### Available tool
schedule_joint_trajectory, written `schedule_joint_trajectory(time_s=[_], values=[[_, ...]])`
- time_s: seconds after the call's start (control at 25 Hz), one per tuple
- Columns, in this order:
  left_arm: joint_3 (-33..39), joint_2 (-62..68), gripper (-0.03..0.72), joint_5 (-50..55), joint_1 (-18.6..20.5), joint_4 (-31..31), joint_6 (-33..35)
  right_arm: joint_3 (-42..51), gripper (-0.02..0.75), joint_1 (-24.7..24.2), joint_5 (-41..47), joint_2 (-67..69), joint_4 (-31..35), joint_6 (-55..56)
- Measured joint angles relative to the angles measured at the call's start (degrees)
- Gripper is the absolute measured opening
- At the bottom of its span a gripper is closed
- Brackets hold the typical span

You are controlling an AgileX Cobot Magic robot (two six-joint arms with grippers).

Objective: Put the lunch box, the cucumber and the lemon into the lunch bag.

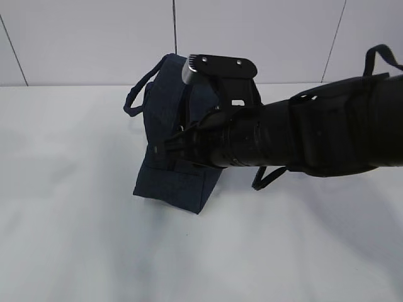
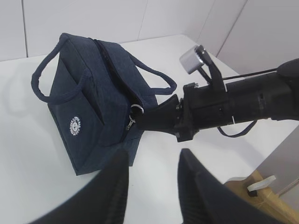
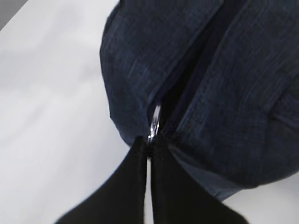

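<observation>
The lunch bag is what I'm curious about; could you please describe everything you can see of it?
The lunch bag is a dark navy, boxy bag of woven-looking fabric with two loop handles and a small round white logo on one side. It stands on the white table, somewhat slumped. Its top zipper looks partly open. The right gripper is shut on the silver ring pull at the bag's end. The left gripper hovers apart from it.

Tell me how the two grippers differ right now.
The right gripper is shut on the zipper ring pull of the lunch bag; the left gripper holds nothing.
The right gripper's fingers are pressed together, the left gripper's stand apart.
The right gripper touches the bag at its zipper end; the left gripper hovers clear of it above the table.
Both have black fingers.
</observation>
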Motion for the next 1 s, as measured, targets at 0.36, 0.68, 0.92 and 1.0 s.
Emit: schedule_joint_trajectory(time_s=[0.36, 0.68, 0.92, 1.0], values=[[0.0, 0.0, 0.239, 0.0, 0.0, 0.0, 0.0, 0.0, 0.0, 0.0, -4.24, -3.68, 0.0, -5.98], [0.0, 0.0, 0.239, 0.53, 0.0, 0.0, 0.0, 0.0, 0.0, 0.0, -5.64, -3.89, 0.1, -11.33], [0.0, 0.0, 0.239, 0.75, 0.0, 0.0, 0.0, -0.55, 0.0, 0.0, -7.06, -3.89, 0.1, -13.36], [0.0, 0.0, 0.239, 0.78, 0.0, 0.0, 0.0, -1.44, 0.0, 0.0, -7.15, -3.89, 0.1, -13.49]])
